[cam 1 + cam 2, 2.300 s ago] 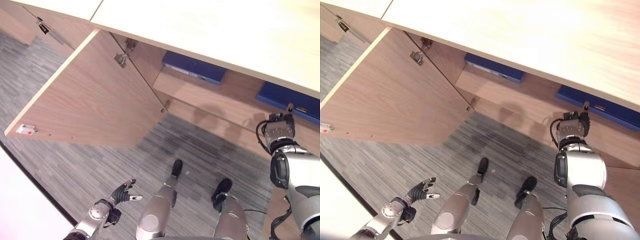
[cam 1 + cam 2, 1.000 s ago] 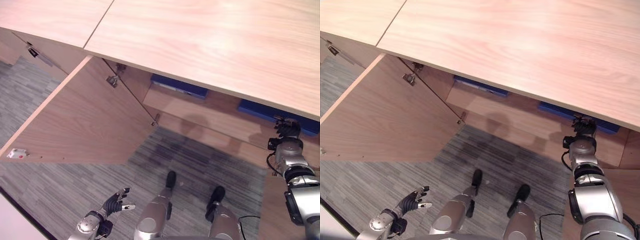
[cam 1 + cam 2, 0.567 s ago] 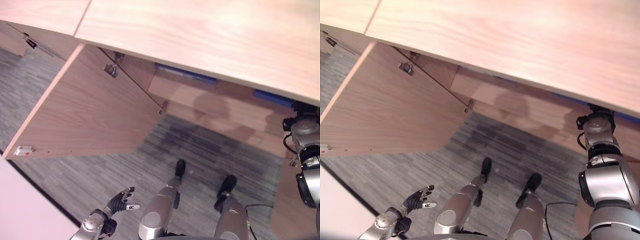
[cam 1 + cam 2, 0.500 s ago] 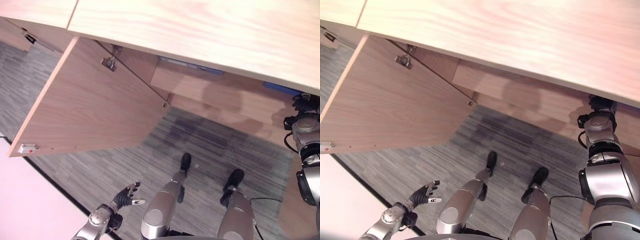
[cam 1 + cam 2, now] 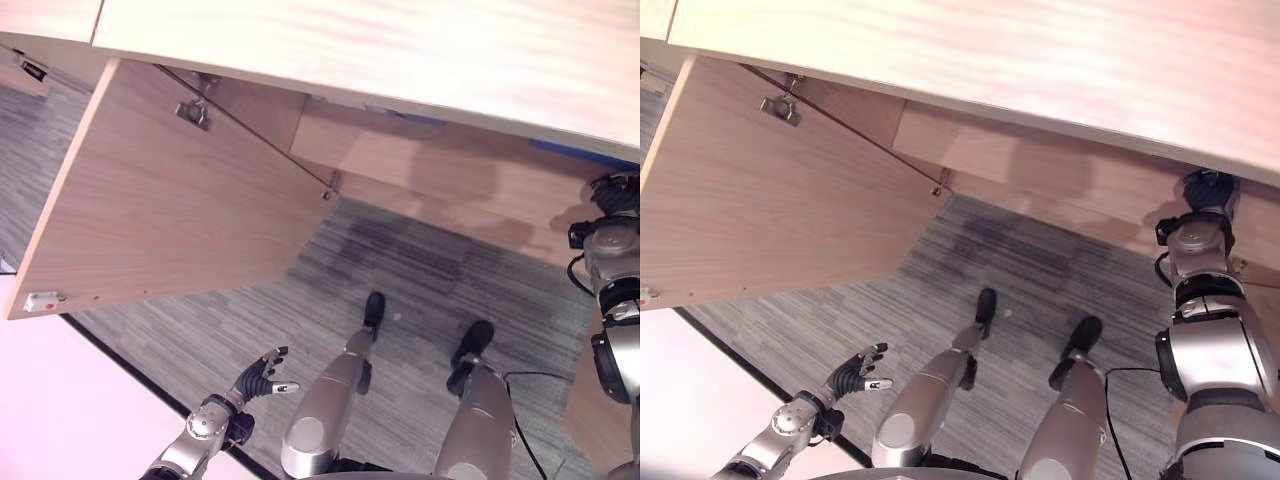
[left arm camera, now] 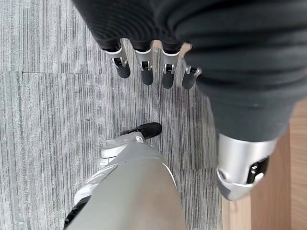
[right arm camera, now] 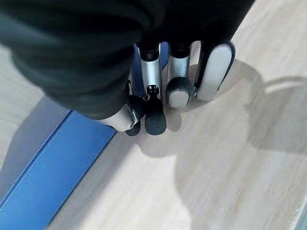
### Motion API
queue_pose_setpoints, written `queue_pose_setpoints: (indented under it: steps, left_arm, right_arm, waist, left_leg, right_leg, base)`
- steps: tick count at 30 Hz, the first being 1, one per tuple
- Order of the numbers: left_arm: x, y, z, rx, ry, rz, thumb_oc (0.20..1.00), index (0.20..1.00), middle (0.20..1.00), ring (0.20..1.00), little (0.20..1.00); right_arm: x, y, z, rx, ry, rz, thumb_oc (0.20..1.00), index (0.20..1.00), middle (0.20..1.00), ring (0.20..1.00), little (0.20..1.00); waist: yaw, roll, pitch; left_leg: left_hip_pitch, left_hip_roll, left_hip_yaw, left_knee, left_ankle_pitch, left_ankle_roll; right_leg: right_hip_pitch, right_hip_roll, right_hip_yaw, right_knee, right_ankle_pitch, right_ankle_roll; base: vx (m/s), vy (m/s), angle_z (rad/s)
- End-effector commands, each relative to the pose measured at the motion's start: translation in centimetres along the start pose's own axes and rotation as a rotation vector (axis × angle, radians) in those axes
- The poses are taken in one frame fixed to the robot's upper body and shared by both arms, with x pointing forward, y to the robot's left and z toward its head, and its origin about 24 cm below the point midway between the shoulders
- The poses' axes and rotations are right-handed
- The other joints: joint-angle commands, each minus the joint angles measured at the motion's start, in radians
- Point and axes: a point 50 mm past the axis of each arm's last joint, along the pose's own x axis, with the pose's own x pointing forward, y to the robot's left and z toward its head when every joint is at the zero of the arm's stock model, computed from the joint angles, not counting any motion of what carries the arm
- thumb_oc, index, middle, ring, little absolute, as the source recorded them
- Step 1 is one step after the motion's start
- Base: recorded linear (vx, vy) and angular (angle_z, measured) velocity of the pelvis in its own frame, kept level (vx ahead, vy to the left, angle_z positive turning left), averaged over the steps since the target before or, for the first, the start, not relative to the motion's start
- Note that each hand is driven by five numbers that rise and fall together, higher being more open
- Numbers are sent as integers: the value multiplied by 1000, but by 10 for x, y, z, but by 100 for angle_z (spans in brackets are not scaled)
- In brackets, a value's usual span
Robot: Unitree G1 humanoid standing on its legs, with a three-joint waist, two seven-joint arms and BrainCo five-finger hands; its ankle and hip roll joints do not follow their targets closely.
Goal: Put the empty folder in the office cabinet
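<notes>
On the left, 1 cabinet door (image 5: 180, 200) stands swung wide open over the grey carpet floor (image 5: 430, 265), with 2 metal hinges, 1 high (image 5: 192, 112) and 1 low (image 5: 328, 191), on its inner edge and 1 small white catch (image 5: 42, 300) at its outer corner. Below it the left hand (image 5: 262, 376) hangs above the carpet, its fingers (image 6: 146, 72) straight and spread, holding nothing. Across the top runs the pale cabinet top (image 5: 400, 45). Beneath it lies 1 wooden shelf (image 5: 420, 170), and 2 blue folders show as thin strips under the top's edge, 1 near the middle (image 5: 418, 118) and 1 at the right (image 5: 585, 151); both are inside the cabinet. At the far right the right hand (image 5: 612, 193) reaches in under the top, just beside the right folder. From its wrist, that folder (image 7: 57, 163) lies flat on the pale shelf board (image 7: 216, 167) with the hand's tips at its edge; I cannot tell whether its fingers grip the folder or merely rest by it. Compared with 2.3 s ago the whole view has shifted, so the top now hides most of both folders, which then showed as broad blue shapes; the right hand is now further under the top, while the left hand hangs open much as before.
</notes>
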Motion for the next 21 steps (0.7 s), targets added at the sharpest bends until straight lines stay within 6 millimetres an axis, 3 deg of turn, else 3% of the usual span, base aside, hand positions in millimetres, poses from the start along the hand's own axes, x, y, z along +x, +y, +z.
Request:
queue_pose_setpoints:
  steps: [1,3,9,12,13,14,15,21]
  left_arm:
    - [-2,-2,0,2,-6,-33,1000,1000,1000,1000,1000]
    - [-5,1,4,13,-20,-49,1000,1000,1000,1000,1000]
    - [-9,3,8,26,-31,-80,1000,1000,1000,1000,1000]
    - [-10,3,9,22,-39,-87,1000,1000,1000,1000,1000]
    - [-10,4,12,33,-45,-102,1000,1000,1000,1000,1000]
    - [-10,3,12,31,-47,-103,1000,1000,1000,1000,1000]
    - [-11,4,15,36,-56,-113,1000,1000,1000,1000,1000]
    - [-10,3,17,36,-63,-124,1000,1000,1000,1000,1000]
  right_arm:
    - [12,-39,3,-19,23,-94,200,200,200,200,200]
    - [19,-61,20,-7,-14,-148,200,200,200,200,200]
    - [27,-98,57,13,-88,-235,200,200,200,200,200]
    - [28,-107,73,22,-124,-256,200,200,200,200,200]
    - [28,-115,92,39,-168,-276,200,200,200,200,200]
    - [28,-115,93,38,-170,-277,200,200,200,200,200]
    - [28,-123,112,46,-210,-294,200,200,200,200,200]
    - [26,-130,137,82,-267,-319,200,200,200,200,200]
  waist:
    - [7,61,60]
    - [11,72,65]
    - [21,96,67]
    - [21,102,69]
    - [25,103,59]
    - [24,103,60]
    - [28,108,58]
    - [36,117,51]
  left_leg:
    - [27,14,-27,-18,-68,-3]
    - [20,13,-28,-22,-63,-6]
    - [5,7,-33,-47,-45,-9]
    - [1,3,-35,-56,-41,-10]
    - [7,-1,-40,-71,-57,-13]
    - [7,-2,-40,-70,-59,-13]
    - [-6,-7,-40,-73,-58,-14]
    - [-23,-13,-46,-76,-53,-14]
  right_leg:
    - [-11,-18,14,23,-1,78]
    - [-30,-24,19,31,-2,80]
    - [-75,-33,22,50,-2,84]
    - [-89,-38,25,61,-8,84]
    - [-98,-41,37,73,-42,97]
    - [-100,-42,38,78,-47,97]
    - [-120,-47,42,84,-46,99]
    - [-142,-49,40,92,-47,98]
  base:
    - [0,0,0]
    - [-18,-6,4]
    - [-2,0,1]
    - [36,-11,3]
    - [108,-32,4]
    - [99,-37,8]
    - [0,0,0]
    - [10,-3,-1]
